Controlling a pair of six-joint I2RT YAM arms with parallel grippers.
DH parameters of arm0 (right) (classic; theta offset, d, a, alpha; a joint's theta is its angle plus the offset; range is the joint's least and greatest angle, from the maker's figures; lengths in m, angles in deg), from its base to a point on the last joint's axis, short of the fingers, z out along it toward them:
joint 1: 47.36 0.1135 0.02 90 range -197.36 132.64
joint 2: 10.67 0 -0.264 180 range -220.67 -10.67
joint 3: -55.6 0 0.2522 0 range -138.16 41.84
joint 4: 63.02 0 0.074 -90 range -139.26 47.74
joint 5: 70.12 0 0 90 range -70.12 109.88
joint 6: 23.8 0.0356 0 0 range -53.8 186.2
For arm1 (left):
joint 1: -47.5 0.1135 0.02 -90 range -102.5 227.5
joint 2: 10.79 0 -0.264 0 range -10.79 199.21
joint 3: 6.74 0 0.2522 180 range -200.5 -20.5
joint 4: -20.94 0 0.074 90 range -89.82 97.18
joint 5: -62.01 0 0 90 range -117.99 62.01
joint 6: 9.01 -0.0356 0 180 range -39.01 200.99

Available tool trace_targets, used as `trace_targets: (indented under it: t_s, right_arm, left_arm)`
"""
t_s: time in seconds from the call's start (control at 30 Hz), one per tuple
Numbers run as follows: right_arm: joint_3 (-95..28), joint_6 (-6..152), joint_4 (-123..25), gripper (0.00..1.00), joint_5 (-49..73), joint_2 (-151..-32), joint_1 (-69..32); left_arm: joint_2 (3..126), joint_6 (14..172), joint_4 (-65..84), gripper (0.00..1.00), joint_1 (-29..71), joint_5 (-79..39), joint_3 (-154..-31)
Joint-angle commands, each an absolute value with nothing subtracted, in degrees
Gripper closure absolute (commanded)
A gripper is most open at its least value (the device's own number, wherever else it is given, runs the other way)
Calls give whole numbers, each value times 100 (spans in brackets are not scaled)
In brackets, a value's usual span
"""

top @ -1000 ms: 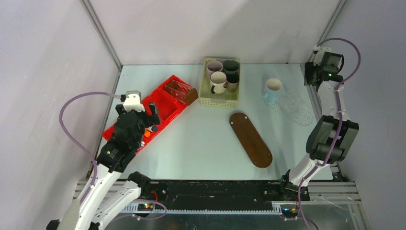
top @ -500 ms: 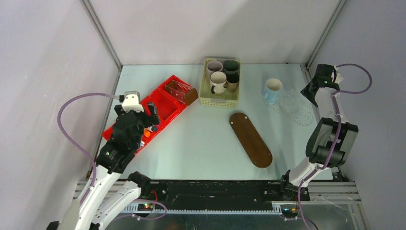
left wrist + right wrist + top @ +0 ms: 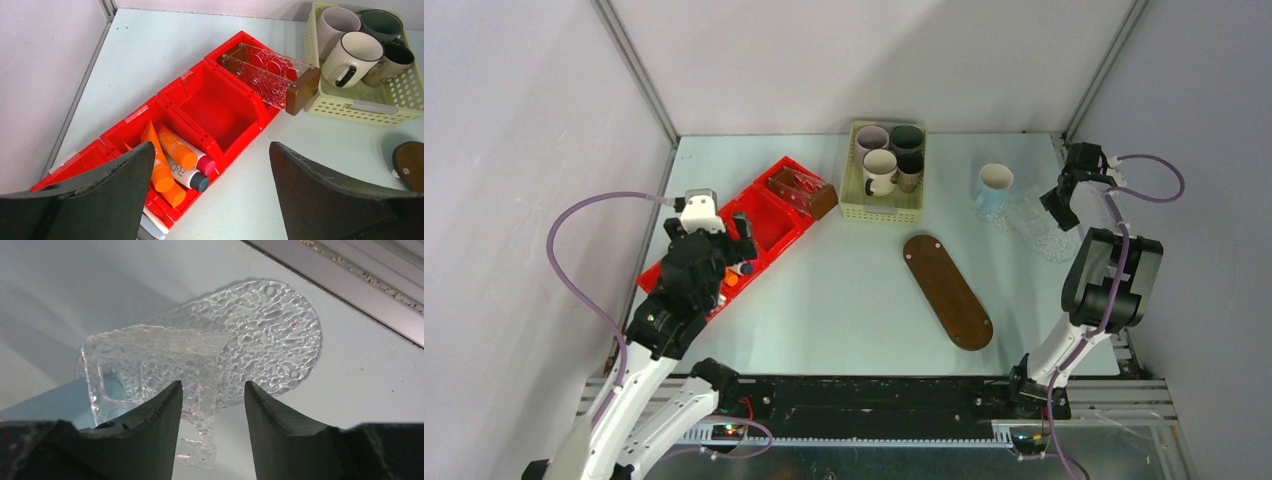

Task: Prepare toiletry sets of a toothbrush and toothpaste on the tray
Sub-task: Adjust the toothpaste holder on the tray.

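Orange toothpaste tubes (image 3: 172, 150) and a white one (image 3: 186, 173) lie in a compartment of the red bin (image 3: 220, 117). Slim white toothbrush handles (image 3: 152, 223) show in the compartment nearest me. My left gripper (image 3: 210, 192) hovers wide open above the bin's near end (image 3: 742, 248), holding nothing. The dark brown oval tray (image 3: 947, 290) lies bare at mid-table. Mauve (image 3: 871, 138), dark green (image 3: 907, 138), white (image 3: 880, 170) and brown (image 3: 911, 172) mugs stand in the yellow basket (image 3: 884, 210). My right gripper (image 3: 213, 390) stands open astride an upright edge of a clear textured acrylic stand (image 3: 165, 355), with a gap on its right side.
A second clear stand with a brown end block (image 3: 270, 77) lies across the far end of the red bin. A white-and-blue cup (image 3: 994, 188) rests beside the clear stand (image 3: 1042, 228) at the back right. The side rail (image 3: 350, 275) runs to the right of it.
My right arm has swung from the back right corner down to the clear stand, and its jaws have narrowed. The left arm has not moved.
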State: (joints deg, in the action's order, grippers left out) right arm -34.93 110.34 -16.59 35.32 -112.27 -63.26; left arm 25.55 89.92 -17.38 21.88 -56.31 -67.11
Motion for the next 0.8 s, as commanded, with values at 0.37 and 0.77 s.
trace_targets:
  t_s: [0.37, 0.77]
  right_arm:
    - [-3498, 10735, -1966, 77, 3591, -11381, -6327]
    - [-3912, 8933, -2064, 100, 2528, -11663, -6588]
  left_arm:
    - [2596, 8919, -1611, 9, 2276, -5704, -6636]
    - [2640, 8917, -1590, 9, 2280, -5610, -6620]
